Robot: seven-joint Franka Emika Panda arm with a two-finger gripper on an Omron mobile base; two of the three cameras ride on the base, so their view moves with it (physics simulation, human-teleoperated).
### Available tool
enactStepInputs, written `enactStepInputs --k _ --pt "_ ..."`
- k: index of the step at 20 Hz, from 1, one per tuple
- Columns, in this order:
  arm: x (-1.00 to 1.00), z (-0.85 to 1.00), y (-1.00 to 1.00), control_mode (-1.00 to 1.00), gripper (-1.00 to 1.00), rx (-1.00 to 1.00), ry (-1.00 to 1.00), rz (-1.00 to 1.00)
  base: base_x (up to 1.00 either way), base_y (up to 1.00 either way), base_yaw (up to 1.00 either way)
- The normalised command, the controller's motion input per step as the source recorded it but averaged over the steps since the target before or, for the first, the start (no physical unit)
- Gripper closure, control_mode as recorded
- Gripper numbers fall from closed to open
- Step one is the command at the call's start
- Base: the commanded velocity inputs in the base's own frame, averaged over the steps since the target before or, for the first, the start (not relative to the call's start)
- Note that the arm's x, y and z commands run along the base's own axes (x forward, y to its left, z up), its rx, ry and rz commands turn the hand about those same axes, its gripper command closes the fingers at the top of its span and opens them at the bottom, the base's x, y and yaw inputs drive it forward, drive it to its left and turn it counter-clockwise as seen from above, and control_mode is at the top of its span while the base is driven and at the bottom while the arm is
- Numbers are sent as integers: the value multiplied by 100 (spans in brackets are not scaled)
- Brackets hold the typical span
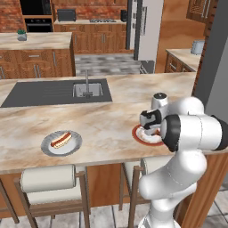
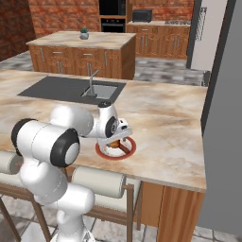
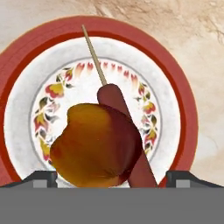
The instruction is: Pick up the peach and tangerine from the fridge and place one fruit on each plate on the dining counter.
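My gripper (image 3: 111,177) hangs low over the red-rimmed plate (image 3: 26,57) at the near right of the dining counter (image 1: 111,120). Its two tips stand wide apart, open. The orange-red peach (image 3: 94,144) lies on this plate, partly on a brown sausage on a stick (image 3: 114,100). The same gripper (image 2: 118,141) and plate (image 2: 101,152) show from the right base, and the gripper (image 1: 150,129) from the left base. The second plate (image 1: 46,150), grey-white with a hot dog, sits further left. The tangerine is out of view. The fridge's grey side (image 2: 222,118) rises at the right.
A dark sink (image 1: 87,90) with a tap is set into the counter's far side. Padded stools (image 1: 49,178) stand under the near edge. A separate island (image 1: 35,41) with a potted plant is behind, and wooden cabinets line the back wall.
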Motion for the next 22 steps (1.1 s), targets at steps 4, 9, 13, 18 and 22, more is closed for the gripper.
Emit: enactStepInputs --k 4,9,13,18,22 --pt "-26 24 0 -100 -100 0 -2 8 0 0 0" --pt "-26 38 0 -100 -100 2 0 8 0 0 0" --pt "-27 42 3 -100 -100 5 -1 3 0 0 0" --pt "-38 40 16 -100 -100 10 -2 0 0 0 0" --pt "-39 47 27 -100 -100 13 -4 -1 0 0 0"
